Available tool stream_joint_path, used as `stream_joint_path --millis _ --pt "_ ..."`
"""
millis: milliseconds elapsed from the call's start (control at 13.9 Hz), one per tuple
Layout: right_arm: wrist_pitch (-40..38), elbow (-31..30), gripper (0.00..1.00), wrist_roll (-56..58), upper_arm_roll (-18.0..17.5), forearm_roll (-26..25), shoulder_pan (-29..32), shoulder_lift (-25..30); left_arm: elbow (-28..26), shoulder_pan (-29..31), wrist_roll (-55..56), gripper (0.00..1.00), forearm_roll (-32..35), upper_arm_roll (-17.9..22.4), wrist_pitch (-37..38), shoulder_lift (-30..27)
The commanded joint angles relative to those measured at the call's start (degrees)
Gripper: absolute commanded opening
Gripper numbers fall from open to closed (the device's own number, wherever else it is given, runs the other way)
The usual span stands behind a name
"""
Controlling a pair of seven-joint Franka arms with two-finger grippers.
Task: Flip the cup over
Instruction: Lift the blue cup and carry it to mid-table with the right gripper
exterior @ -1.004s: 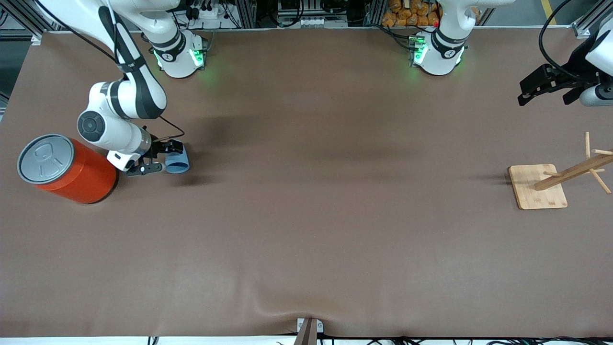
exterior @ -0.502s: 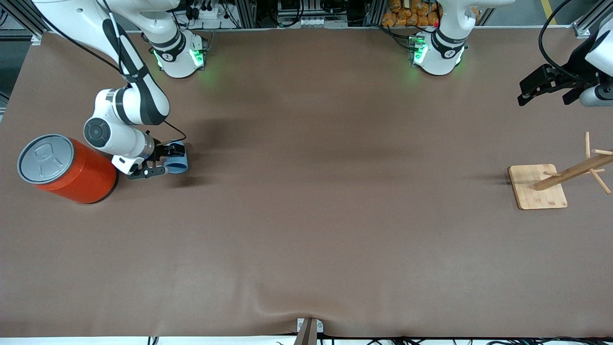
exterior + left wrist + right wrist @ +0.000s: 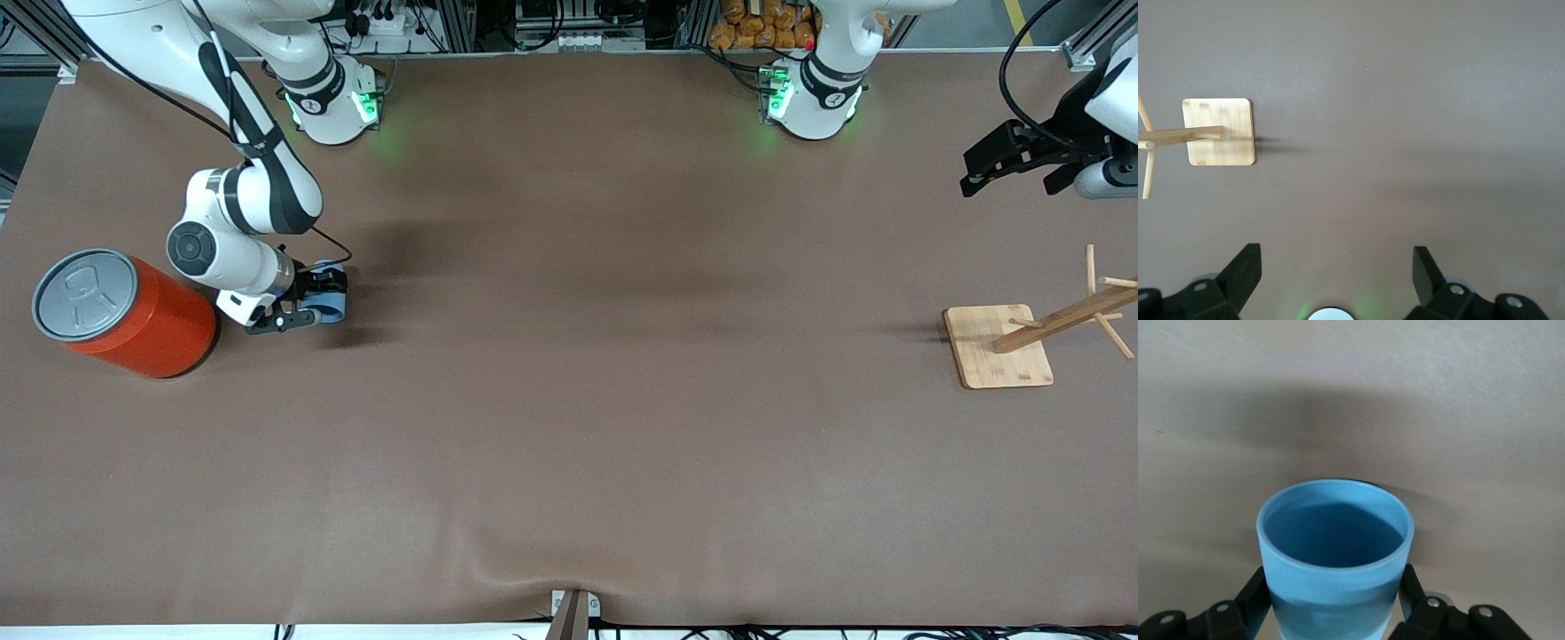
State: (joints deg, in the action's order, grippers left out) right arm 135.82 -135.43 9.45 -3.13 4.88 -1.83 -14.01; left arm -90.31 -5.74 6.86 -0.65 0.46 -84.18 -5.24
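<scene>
The cup (image 3: 331,300) is clamped in the right gripper (image 3: 307,302); left gripper (image 3: 1009,160) waits, fingers apart.

The right end effector (image 3: 307,300) covers most of the cup (image 3: 332,302) in the front view, the cup's base is cut off in the right wrist view, and the wooden rack's (image 3: 1062,318) pegs run past the front view's edge.

At the right arm's end of the desk (image 3: 569,427), a can (image 3: 124,313) stands beside the cup (image 3: 331,300); a wooden peg stand (image 3: 1000,345) sits at the left arm's end, well apart.
</scene>
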Motion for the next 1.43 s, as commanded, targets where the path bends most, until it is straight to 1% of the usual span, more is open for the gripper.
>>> stream_joint_path --millis 0,143,215,430,502,573,717,860,932,1075,1219,1362 --pt "-11.6 11.0 0.00 1.0 -1.7 0.8 -1.4 -1.5 0.0 0.6 -1.0 1.00 -1.0 -0.2 -0.2 -0.1" --pt "-18.9 20.7 0.00 1.1 -4.6 0.8 -1.9 -4.7 0.0 0.7 -1.0 1.00 -1.0 -0.2 -0.2 -0.1" --pt "-21.4 25.0 0.00 1.1 -6.8 0.8 -1.9 -6.4 0.0 0.8 -1.0 1.00 -1.0 -0.2 -0.2 -0.1" --pt "-22.0 32.0 0.00 0.4 -14.7 0.9 -2.3 -9.8 0.0 0.8 -1.0 1.00 -1.0 -0.2 -0.6 0.3" --pt "-21.6 33.8 0.00 0.5 -16.3 0.9 -3.1 -11.0 0.0 0.8 -1.0 1.00 -1.0 -0.1 -0.8 0.6" --pt "-21.5 36.3 0.00 0.7 -17.1 0.7 -4.9 -12.4 0.0 0.8 -1.0 1.00 -1.0 -0.2 -0.9 0.8" --pt "-21.9 44.9 0.00 0.7 -17.1 -0.5 -13.7 -16.6 -0.1 0.8 -1.0 1.00 -1.6 -0.2 -1.3 1.5" --pt "-21.8 52.4 0.00 0.5 -16.9 -3.5 -21.1 -22.8 -0.4 0.9 -0.9 1.00 -2.6 -0.1 -1.8 2.5" --pt "-21.6 55.2 0.00 1.3 -16.4 -5.6 -24.0 -24.6 -0.8 1.0 -0.9 1.00 -2.7 -0.1 -2.5 2.9" --pt "-21.8 59.6 0.00 6.3 -16.4 -14.4 -27.5 -27.4 -2.7 1.0 -0.9 1.00 -3.8 -0.1 -5.0 3.7" --pt "-21.2 60.6 0.00 12.9 -16.1 -18.8 -32.0 -29.5 -5.0 1.0 -0.8 1.00 -6.0 -0.2 -9.1 5.1" --pt "-20.1 64.8 0.00 13.4 -15.9 -24.2 -36.7 -34.0 -5.0 1.0 -0.8 1.00 -7.1 -0.2 -11.1 7.8"
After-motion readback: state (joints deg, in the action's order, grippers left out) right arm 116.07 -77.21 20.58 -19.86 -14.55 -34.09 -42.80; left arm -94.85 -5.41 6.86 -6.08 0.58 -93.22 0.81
